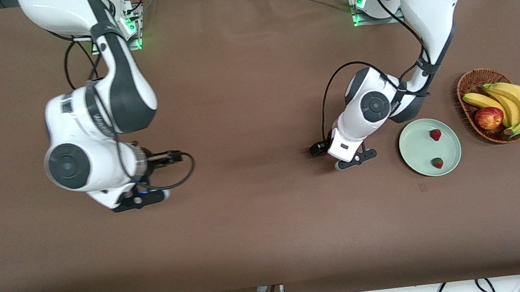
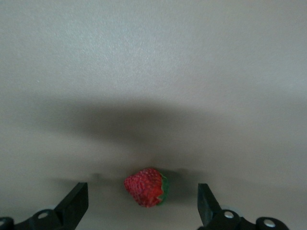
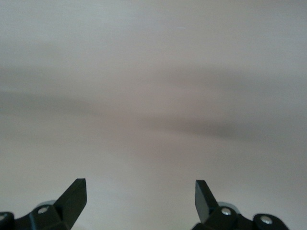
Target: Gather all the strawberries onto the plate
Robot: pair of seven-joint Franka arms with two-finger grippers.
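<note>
The pale green plate (image 1: 418,147) lies on the table toward the left arm's end and holds two strawberries, one (image 1: 435,135) farther from the front camera and one (image 1: 437,163) nearer. My left gripper (image 1: 355,159) is low over the table beside the plate, toward the table's middle. In the left wrist view it (image 2: 141,190) is open, with a third strawberry (image 2: 146,187) lying on the table between its fingers, untouched. That berry is hidden in the front view. My right gripper (image 1: 139,200) (image 3: 140,186) is open and empty over bare table at the right arm's end.
A brown wicker basket (image 1: 468,83) with bananas (image 1: 516,104) and a red-yellow apple (image 1: 489,118) stands beside the plate, closer to the table's end. The brown table (image 1: 246,117) spreads wide between the two arms.
</note>
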